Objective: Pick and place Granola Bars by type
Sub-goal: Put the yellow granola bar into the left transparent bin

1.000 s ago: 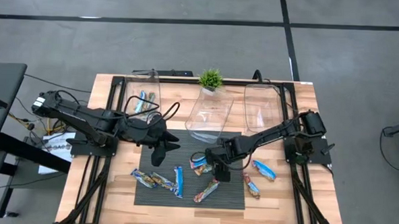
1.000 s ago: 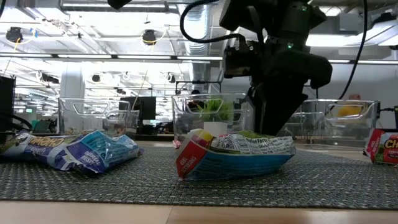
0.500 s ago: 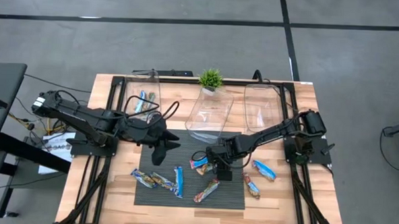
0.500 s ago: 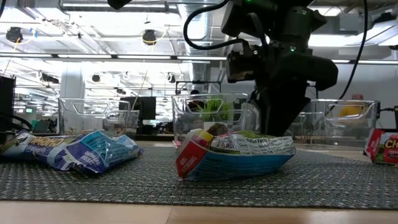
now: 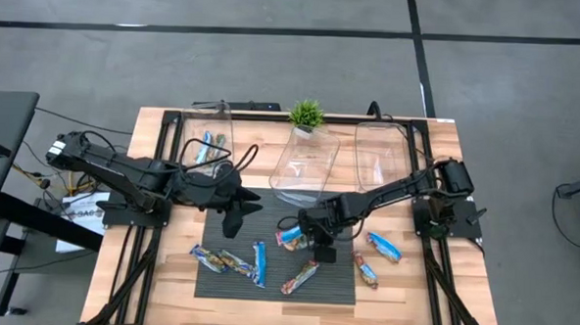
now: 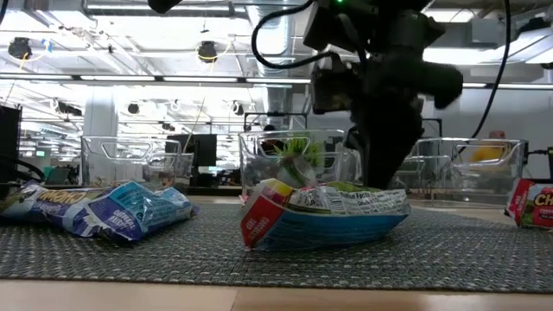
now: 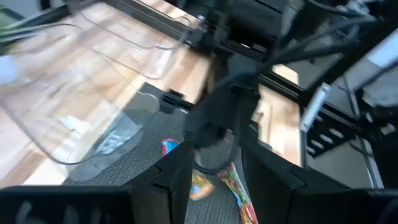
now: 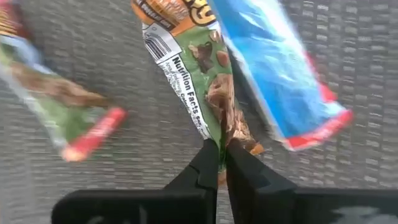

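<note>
Wood planks ringed the dark mat [image 5: 228, 277], with two bars lying on the right margin. Your right gripper [image 5: 318, 244] sat low at mid-mat, jaws clenched on the end of an orange-and-green bar [image 8: 202, 81], a blue bar [image 8: 273, 68] touching it alongside. Your left gripper [image 5: 233, 217] hung partly open over the mat's back left corner, holding nothing, well apart from the clear tubs [image 5: 304, 168].

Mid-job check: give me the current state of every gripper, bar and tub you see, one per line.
right gripper: shut on the orange-green bar
orange-green bar: pinched at its wrapper edge, over the mat
blue bar: loose, beside the pinched bar
left gripper: part open, empty, above the mat's edge
left tub: holds one blue bar and one greenish-brown bar
middle tub: upright, no bars visible
right tub: no bars visible
</note>
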